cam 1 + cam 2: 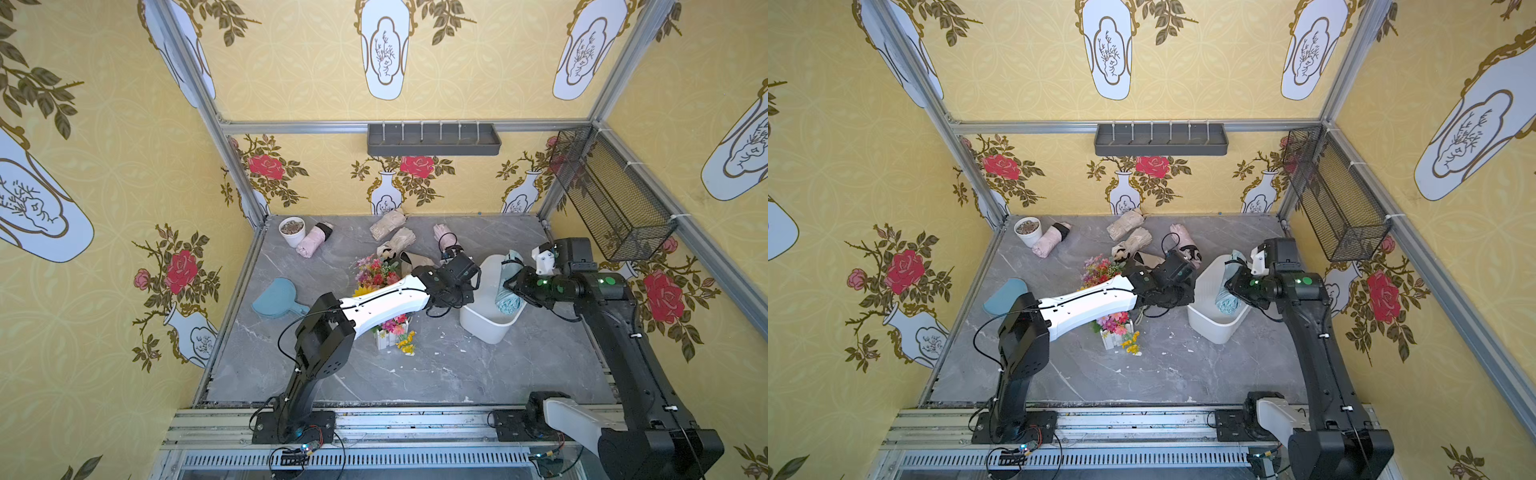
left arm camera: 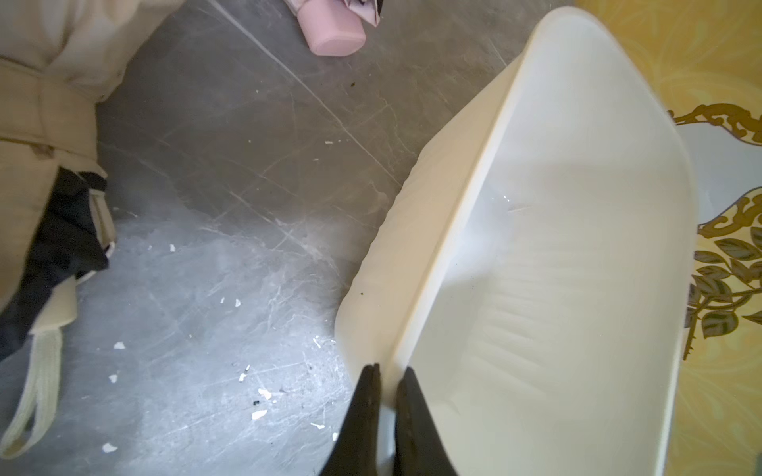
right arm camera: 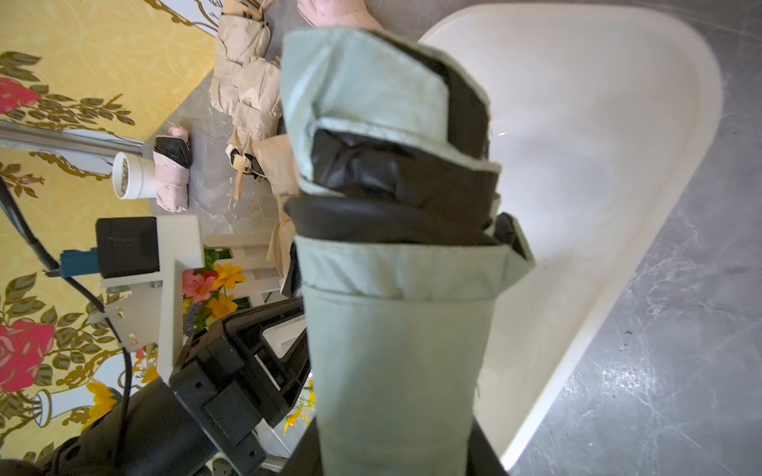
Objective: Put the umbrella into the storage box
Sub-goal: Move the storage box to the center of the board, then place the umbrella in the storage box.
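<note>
Mint-green folded umbrella [image 3: 396,350]: we judge it light, soft-sleeved, best clamped mid-body where right fingers [image 3: 486,455] grip; left fingers [image 2: 365,420] pinch storage box [image 2: 577,165] rim

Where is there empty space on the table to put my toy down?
The widest bare patch of table lies between the flower box, the storage box and the front rail. Another lies between the blue flat object and the white pot. The back middle is crowded with folded umbrellas.
</note>
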You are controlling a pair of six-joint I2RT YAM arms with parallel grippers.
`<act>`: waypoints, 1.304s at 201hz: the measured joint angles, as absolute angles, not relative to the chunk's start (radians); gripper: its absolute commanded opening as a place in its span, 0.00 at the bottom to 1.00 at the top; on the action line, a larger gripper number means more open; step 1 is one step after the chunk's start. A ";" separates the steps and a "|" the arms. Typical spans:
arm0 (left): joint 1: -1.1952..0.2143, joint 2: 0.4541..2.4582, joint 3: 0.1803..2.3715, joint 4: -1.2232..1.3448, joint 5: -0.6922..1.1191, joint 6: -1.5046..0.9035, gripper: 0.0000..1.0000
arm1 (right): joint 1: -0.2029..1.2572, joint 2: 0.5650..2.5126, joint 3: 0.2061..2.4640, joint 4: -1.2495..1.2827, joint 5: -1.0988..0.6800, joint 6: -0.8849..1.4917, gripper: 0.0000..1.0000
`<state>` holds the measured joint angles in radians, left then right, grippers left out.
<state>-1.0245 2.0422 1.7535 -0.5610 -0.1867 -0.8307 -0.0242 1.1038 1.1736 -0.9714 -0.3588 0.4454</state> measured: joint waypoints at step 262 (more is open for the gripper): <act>-0.947 1.664 1.522 -0.466 -0.177 -0.638 0.82 | 0.073 1.370 0.974 -0.642 -0.180 0.681 0.38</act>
<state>-0.9474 1.6642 1.5215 -0.4656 -0.1768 -0.6380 0.0734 1.3701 0.9741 -0.6422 -0.1799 0.6807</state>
